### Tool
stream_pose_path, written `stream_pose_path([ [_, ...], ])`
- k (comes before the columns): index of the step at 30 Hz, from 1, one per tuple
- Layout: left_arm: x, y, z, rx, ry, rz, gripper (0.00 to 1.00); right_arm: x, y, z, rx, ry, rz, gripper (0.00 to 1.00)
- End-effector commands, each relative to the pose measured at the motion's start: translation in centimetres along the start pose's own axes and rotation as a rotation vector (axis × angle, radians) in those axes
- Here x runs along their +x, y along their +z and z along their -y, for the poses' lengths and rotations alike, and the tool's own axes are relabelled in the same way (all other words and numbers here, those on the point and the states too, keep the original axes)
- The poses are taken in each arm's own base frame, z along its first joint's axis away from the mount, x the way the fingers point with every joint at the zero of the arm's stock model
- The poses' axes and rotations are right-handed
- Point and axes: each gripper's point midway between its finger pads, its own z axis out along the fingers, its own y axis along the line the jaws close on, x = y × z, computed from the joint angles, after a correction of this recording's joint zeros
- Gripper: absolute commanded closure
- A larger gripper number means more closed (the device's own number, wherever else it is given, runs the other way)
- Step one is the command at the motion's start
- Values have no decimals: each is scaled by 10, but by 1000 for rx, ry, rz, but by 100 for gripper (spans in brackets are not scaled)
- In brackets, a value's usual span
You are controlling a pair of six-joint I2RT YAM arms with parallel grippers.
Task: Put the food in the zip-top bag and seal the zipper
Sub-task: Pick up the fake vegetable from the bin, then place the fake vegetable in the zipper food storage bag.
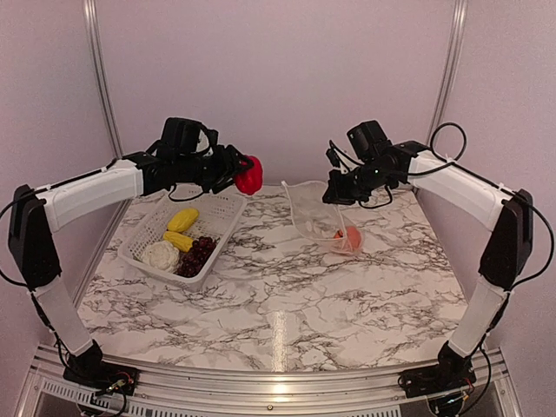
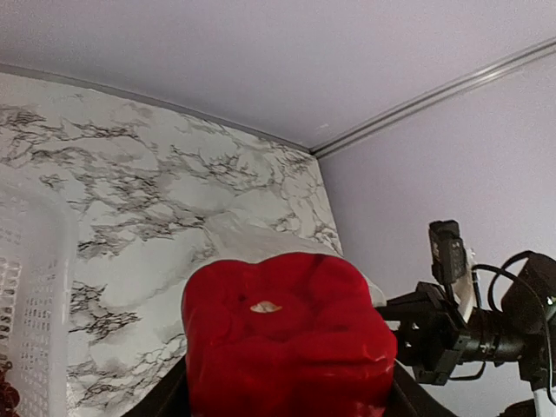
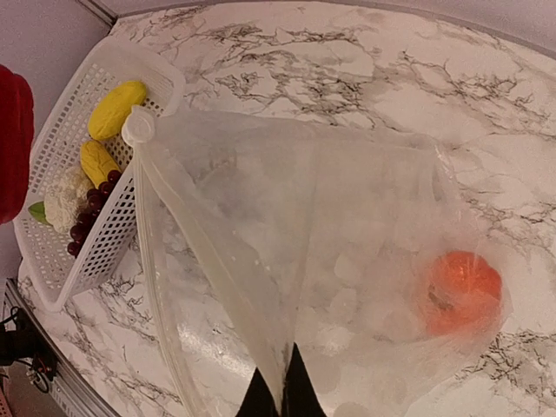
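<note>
Red pepper (image 1: 249, 176): up in the air, clamped in the left claw (image 1: 240, 175), between basket (image 1: 148, 228) and bag (image 1: 306, 208).
Right claw (image 1: 334, 193): pinched tight on the bag's top edge, lifting it off the table (image 1: 287, 300).
Orange fruit (image 1: 349, 236): inside the bag, at the bottom.

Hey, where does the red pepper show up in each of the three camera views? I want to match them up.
Top external: the red pepper is in the air left of centre, just past the far right corner of the white basket.
Left wrist: it fills the bottom centre, with the basket at the left edge.
Right wrist: a red sliver at the left edge, beside the basket.
Shared landmark: the white basket.
</note>
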Motion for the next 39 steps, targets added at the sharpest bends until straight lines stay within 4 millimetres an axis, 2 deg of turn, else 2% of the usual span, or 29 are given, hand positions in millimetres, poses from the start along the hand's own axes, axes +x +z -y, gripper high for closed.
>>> stream_pose_path([
  [1, 32, -17, 97, 381, 149, -93, 41, -12, 1, -23, -70, 2, 19, 100],
  [5, 63, -8, 121, 453, 146, -169, 43, -12, 7, -31, -105, 17, 8, 100],
  [7, 74, 1, 123, 442, 156, -196, 44, -13, 8, -34, -122, 25, 9, 100],
  [12, 84, 24, 105, 349, 116, -227, 48, -21, 5, -37, -131, 51, 31, 100],
  [16, 96, 44, 73, 216, 81, -271, 52, -24, 2, -40, -141, 76, 50, 100],
  [20, 101, 65, 59, 159, 48, -284, 55, -26, -1, -45, -158, 93, 65, 100],
  [25, 91, 91, 42, 25, -16, -256, 58, -31, -10, -58, -198, 104, 100, 100],
  [29, 89, 107, 27, -54, -94, -237, 58, -28, -9, -64, -224, 120, 77, 100],
  [34, 94, 127, 20, -79, -156, -252, 51, -25, -6, -65, -229, 121, 60, 100],
  [39, 96, 138, 19, -63, -201, -253, 40, -29, -9, -66, -232, 119, 72, 100],
])
